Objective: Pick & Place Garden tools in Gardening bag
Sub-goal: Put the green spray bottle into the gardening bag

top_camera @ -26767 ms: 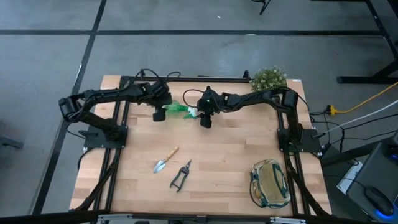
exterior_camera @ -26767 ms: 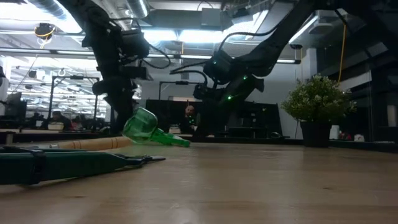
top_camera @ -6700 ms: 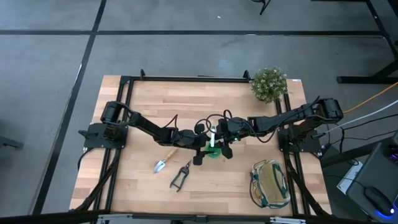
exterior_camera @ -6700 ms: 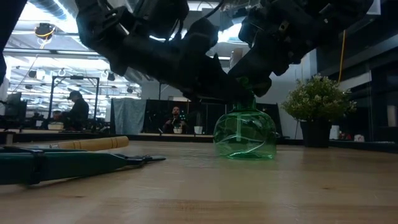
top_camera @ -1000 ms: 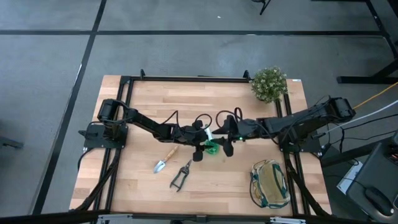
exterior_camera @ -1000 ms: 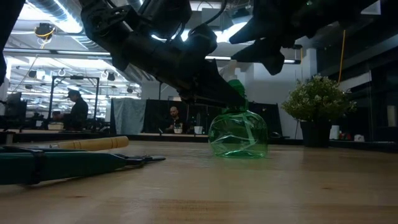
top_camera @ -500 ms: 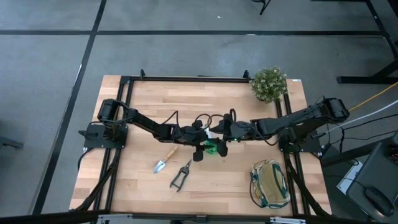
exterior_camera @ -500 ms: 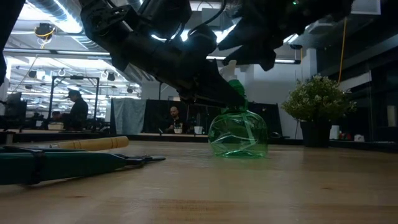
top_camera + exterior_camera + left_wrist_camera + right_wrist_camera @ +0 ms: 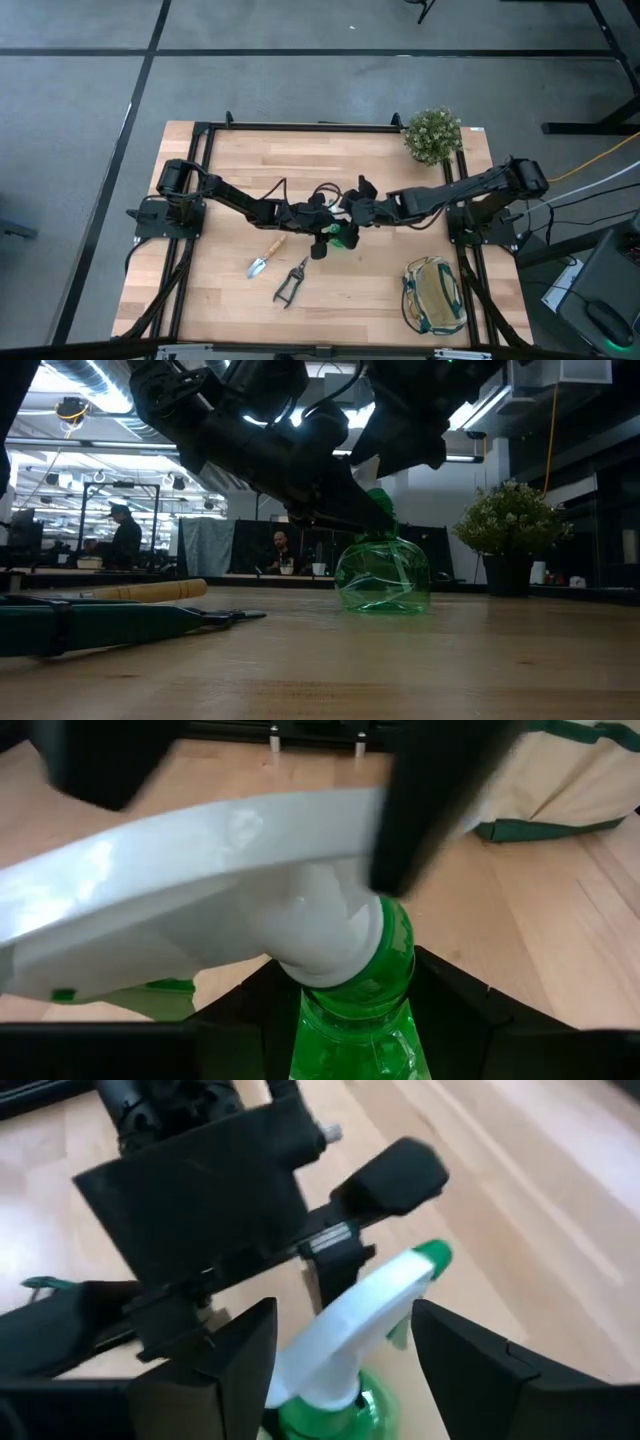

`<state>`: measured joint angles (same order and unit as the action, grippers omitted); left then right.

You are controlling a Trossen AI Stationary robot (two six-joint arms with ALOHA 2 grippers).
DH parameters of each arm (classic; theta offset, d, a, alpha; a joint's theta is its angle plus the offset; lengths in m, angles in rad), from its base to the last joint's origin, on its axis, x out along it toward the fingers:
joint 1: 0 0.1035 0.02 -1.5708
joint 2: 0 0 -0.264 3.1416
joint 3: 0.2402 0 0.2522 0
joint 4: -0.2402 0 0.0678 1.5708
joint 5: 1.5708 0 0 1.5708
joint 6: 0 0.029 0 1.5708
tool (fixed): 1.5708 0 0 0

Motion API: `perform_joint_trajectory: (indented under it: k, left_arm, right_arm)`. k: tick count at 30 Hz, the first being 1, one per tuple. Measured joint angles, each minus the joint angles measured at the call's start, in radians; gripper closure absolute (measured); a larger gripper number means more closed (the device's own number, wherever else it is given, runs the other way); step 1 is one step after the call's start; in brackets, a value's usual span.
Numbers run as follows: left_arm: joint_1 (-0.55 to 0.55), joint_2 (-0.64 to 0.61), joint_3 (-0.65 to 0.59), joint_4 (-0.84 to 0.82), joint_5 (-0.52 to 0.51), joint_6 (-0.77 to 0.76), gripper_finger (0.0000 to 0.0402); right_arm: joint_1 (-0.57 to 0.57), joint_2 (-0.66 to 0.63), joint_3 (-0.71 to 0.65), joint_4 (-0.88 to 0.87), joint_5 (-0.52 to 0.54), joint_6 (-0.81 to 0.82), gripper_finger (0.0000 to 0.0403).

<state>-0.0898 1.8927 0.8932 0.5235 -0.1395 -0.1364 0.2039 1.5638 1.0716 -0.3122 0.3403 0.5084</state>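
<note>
The spray bottle [image 9: 383,575] stands upright on the wooden table [image 9: 380,290], near its centre. The left gripper [image 9: 322,226] is clamped on the bottle's neck; the right gripper [image 9: 352,214] is spread wide around the white nozzle [image 9: 345,1330]. The trowel [image 9: 267,256] and shears [image 9: 291,281] lie near left, the gardening bag [image 9: 433,295] near right, the potted plant [image 9: 432,135] far right. A person [image 9: 122,540] sits in the lit room beyond.

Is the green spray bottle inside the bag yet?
No, the green spray bottle stands on the table mid-way across, apart from the bag near the front right corner.
</note>
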Motion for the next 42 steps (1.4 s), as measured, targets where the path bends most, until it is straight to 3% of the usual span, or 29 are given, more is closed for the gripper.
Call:
perform_joint_trajectory:
  k: [9,17,20,27,42]
  left_arm:
    - [0.000,0.000,0.000,-0.002,-0.001,0.000,0.0245]
    - [0.000,0.000,0.000,-0.001,-0.015,-0.003,0.0243]
    - [0.000,-0.001,0.000,0.000,-0.022,-0.004,0.0247]
    - [0.001,0.000,0.000,-0.003,-0.021,0.000,0.0244]
    - [0.012,0.000,0.000,-0.007,-0.055,-0.044,0.0248]
  right_arm:
    - [0.001,0.006,0.002,-0.048,-0.026,0.084,0.0186]
    - [0.001,0.002,0.003,-0.066,-0.044,0.109,0.0313]
    - [-0.001,-0.001,0.003,-0.087,-0.035,0.144,0.0344]
    - [0.010,-0.039,-0.002,-0.165,0.041,0.168,0.0354]
    - [0.071,-0.055,-0.004,-0.167,0.087,0.161,0.0357]
